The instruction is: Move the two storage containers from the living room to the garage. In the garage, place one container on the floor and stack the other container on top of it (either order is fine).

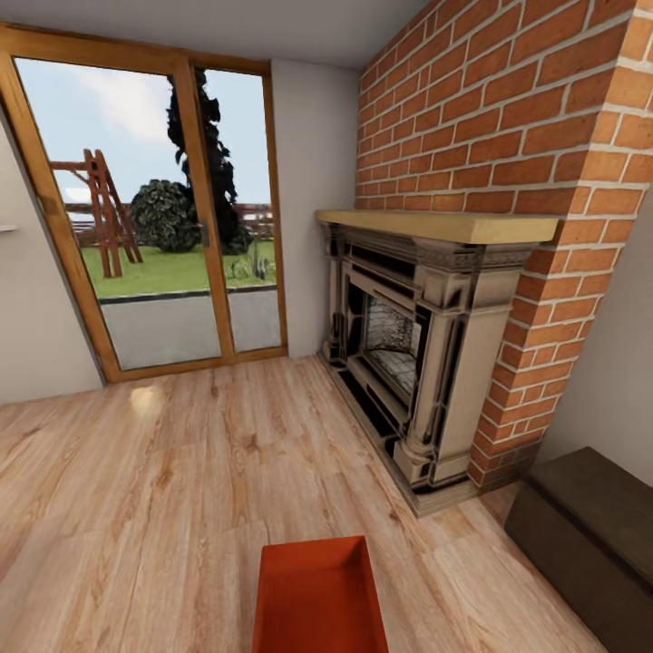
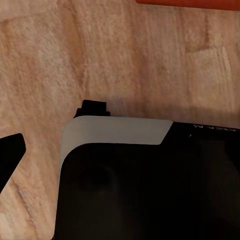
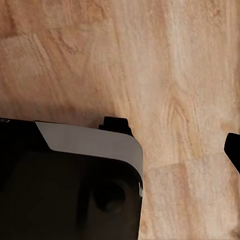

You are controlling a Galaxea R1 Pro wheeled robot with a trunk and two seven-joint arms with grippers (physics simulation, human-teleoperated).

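Observation:
One orange-red storage container (image 1: 317, 594) lies open side up on the light wood-plank floor (image 1: 163, 490) of the living room, at the lower middle of the head view. A strip of its orange wall (image 2: 187, 2) shows in the left wrist view. The left wrist view also catches a dark fingertip (image 2: 10, 155) of my left gripper at the frame's edge, over bare planks. A dark fingertip (image 3: 234, 150) of my right gripper sits at the edge of the right wrist view. Each finger stands far out to the side and holds nothing.
A stone fireplace (image 1: 417, 363) in a brick chimney stands ahead on the right, and a dark low cabinet (image 1: 589, 526) is at the right edge. A wood-framed glass door (image 1: 154, 227) is at the back left. My black and white base (image 2: 150, 190) (image 3: 65, 190) shows in both wrist views.

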